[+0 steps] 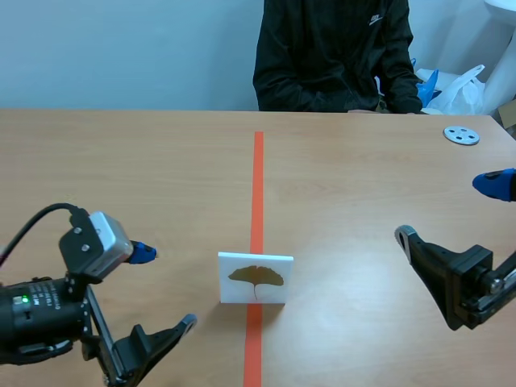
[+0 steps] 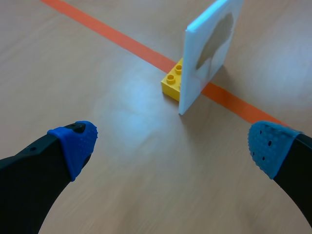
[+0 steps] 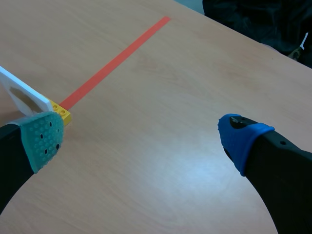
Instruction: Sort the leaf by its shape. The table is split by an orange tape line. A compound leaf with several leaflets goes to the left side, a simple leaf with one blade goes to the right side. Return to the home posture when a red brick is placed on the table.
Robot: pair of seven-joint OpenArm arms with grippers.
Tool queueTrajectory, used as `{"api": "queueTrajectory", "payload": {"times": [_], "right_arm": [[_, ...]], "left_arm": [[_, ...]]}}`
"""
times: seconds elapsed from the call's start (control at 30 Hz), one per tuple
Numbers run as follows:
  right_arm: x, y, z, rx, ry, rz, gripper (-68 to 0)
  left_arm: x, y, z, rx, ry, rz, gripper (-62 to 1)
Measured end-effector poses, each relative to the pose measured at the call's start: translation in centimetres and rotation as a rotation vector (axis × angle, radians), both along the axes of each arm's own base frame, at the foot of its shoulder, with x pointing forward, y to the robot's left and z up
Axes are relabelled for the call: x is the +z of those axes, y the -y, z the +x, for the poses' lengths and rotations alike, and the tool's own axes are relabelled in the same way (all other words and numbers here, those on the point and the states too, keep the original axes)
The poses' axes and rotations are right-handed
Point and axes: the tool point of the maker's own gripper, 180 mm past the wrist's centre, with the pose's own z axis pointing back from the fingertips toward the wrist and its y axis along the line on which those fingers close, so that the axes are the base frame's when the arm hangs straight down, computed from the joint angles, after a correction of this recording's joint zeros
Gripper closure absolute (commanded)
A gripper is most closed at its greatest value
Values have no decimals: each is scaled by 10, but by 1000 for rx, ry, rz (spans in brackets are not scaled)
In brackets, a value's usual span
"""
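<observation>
Card [image 1: 255,279] stands upright across the tape line [image 1: 258,185], in the near middle of the table [image 1: 145,161], between my two grippers. It shows a brown leaf [image 1: 256,277] with one fan-shaped blade, so I judge it belongs on the right side. A yellow brick [image 2: 173,82] sits tight against the foot of its far face and seems to prop it; whether the two are joined I cannot make out from here

My left gripper [image 1: 165,288] hangs low at the near left with its fingers spread wide and nothing between them, the card ahead of it and apart. My right gripper [image 1: 447,210] sits at the near right, also spread wide and holding nothing, well apart from the card

The card looks like a thin, stiff, light board with smooth faces. It should not bend under the pads, but I expect a sideways nudge to tip it or slide it off its prop. I would pinch it across its thickness, one pad on each face, near the top edge or low enough to trap the brick too
</observation>
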Motion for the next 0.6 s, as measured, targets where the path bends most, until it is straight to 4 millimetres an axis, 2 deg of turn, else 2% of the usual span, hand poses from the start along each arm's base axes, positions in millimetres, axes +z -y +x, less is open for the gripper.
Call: {"api": "queueTrajectory", "payload": {"times": [0.3, 0.6], "right_arm": [[0, 0, 0, 0, 0, 0, -679], [0, 0, 0, 0, 0, 1, -679]], "left_arm": [[-19, 24, 11, -34, -15, -68, -623], [-23, 60, 18, -81, 9, -134, -623]]}}
